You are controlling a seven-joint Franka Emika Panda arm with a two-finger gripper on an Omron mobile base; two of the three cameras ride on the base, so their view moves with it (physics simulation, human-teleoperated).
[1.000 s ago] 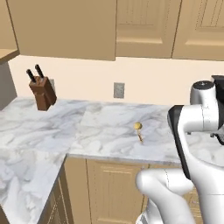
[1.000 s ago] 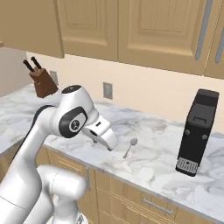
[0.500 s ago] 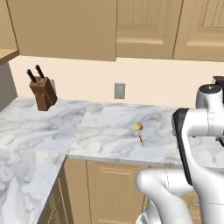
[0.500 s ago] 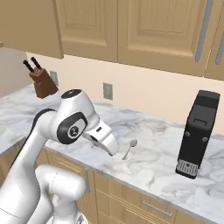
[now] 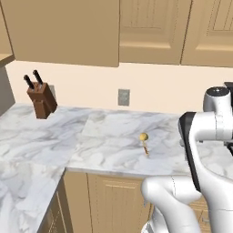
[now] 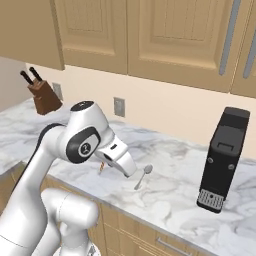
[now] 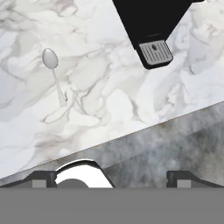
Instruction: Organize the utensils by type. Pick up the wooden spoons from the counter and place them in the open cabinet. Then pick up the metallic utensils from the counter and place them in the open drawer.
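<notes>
White marble counter (image 6: 170, 190) carries a silver spoon (image 7: 54, 73) beside a black coffee machine (image 6: 224, 159).

White arm rises from lower left of right base view, elbow high at left centre, forearm angling down-right toward frame centre. Gripper (image 7: 112, 177) at bottom of hand view, fingertips (image 7: 43, 177) wide apart, jaws open, nothing between.

You're watching the arm (image 6: 82, 142) swinging right along the counter (image 6: 170, 190): in the right base view its forearm is dropping lower toward the silver spoon (image 6: 142, 176); in the left base view it's sliding rightward, away from the gold utensil (image 5: 144, 142).
</notes>
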